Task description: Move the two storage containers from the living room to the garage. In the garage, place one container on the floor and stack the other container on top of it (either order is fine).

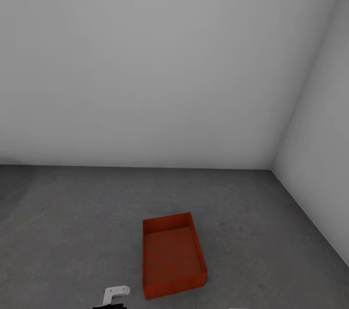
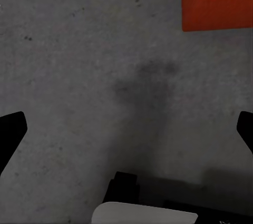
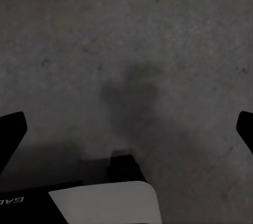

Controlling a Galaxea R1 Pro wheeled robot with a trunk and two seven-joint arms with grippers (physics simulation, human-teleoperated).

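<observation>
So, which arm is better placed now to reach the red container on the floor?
Left, marginally. Both pincers, left and right, hang open and empty over the floor, but the container shows larger in the left wrist view.

Orange-red bin (image 1: 172,256) on grey floor (image 1: 72,231)

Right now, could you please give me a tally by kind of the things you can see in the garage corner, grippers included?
Orange-red storage container, sitting on the grey floor: 1
Grippers, both open with nothing between the fingers, left gripper and right gripper: 2
Pale grey walls, back wall and side wall: 2
Total: 5
</observation>
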